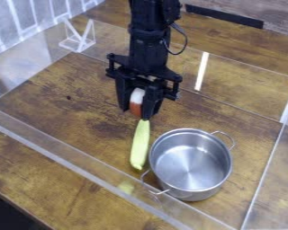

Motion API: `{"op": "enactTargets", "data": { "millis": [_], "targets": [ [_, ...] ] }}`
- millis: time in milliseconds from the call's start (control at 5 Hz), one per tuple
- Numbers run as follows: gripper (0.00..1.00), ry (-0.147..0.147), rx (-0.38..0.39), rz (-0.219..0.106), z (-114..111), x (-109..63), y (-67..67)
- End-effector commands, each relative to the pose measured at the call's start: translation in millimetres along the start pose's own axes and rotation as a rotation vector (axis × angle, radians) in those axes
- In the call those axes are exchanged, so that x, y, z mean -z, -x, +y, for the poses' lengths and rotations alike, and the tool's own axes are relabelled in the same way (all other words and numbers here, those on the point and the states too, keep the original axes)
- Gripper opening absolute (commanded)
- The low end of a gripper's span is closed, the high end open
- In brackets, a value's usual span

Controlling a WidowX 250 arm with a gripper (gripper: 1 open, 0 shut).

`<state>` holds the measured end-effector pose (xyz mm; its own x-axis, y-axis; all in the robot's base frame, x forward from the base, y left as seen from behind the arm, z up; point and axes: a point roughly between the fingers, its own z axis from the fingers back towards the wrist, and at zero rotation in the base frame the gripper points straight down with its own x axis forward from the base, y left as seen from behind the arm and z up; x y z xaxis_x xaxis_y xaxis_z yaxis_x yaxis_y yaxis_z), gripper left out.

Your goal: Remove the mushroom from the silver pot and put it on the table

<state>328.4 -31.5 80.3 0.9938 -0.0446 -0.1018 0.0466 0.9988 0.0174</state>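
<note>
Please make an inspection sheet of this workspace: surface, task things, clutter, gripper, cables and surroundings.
Surface: dark brown wood-plank table, visible grain
Silver pot: upright on the table, two loop handles, no mushroom in it
Mushroom: reddish-brown and white, held between the gripper's fingers, above the table
Clutter: spoon with yellow-green handle, beside the pot
Gripper: closed on the mushroom
Cables: dark cable looping beside the arm
Surroundings: clear walls along the edges
</note>
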Motion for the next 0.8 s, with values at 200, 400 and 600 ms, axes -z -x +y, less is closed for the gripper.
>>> {"op": "enactTargets", "data": {
  "millis": [200, 400, 600],
  "targets": [
    [0.0, -0.002, -0.055, -0.096, 22, -38.0, -7.3],
    [0.0, -0.003, -0.143, -0.128, 23, -49.3, 2.9],
    [0.0, -0.004, -0.225, -0.164, 20, -63.3, 13.0]
  ]
}}
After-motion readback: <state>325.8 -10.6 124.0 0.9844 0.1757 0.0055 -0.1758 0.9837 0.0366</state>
